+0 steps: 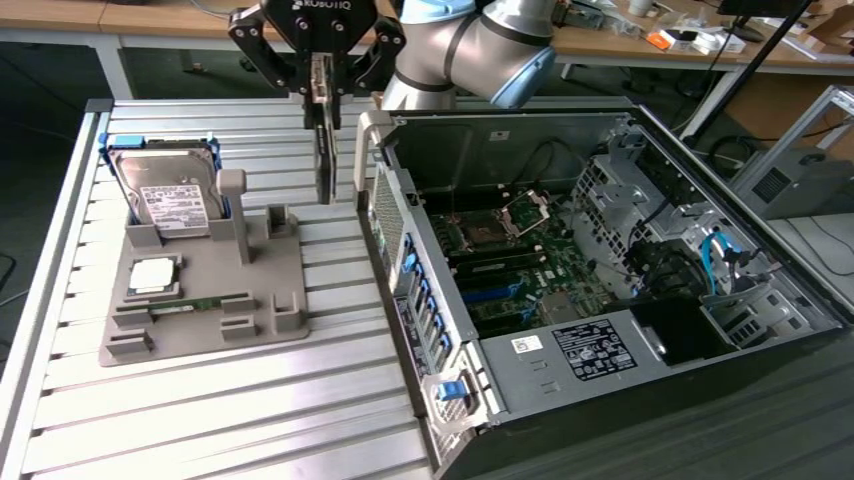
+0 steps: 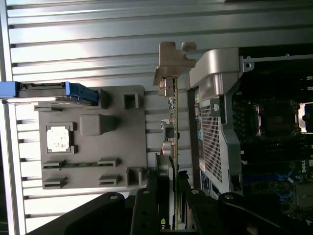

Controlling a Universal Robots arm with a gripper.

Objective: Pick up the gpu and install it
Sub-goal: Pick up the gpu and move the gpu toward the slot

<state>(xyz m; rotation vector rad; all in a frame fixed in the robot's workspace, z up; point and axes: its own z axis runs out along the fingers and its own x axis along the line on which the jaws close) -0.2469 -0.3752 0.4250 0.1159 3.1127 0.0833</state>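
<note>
The gpu [image 1: 324,150] hangs edge-on as a thin vertical card above the slatted table, between the grey fixture and the open computer case. My gripper [image 1: 322,85] is shut on its upper end. In the wrist view the gpu [image 2: 172,122] runs as a narrow strip away from my gripper [image 2: 172,196], with its silver metal bracket [image 2: 168,63] at the far end. The card sits just outside the case's rear wall [image 2: 210,127], close to the wall but apart from it.
The open computer case [image 1: 441,330] lies on its side at the exterior view's right, motherboard [image 1: 514,260] exposed. A grey fixture [image 1: 254,330] at the left carries a hard drive [image 1: 167,195], a processor chip [image 1: 151,275] and a green memory stick [image 1: 200,303].
</note>
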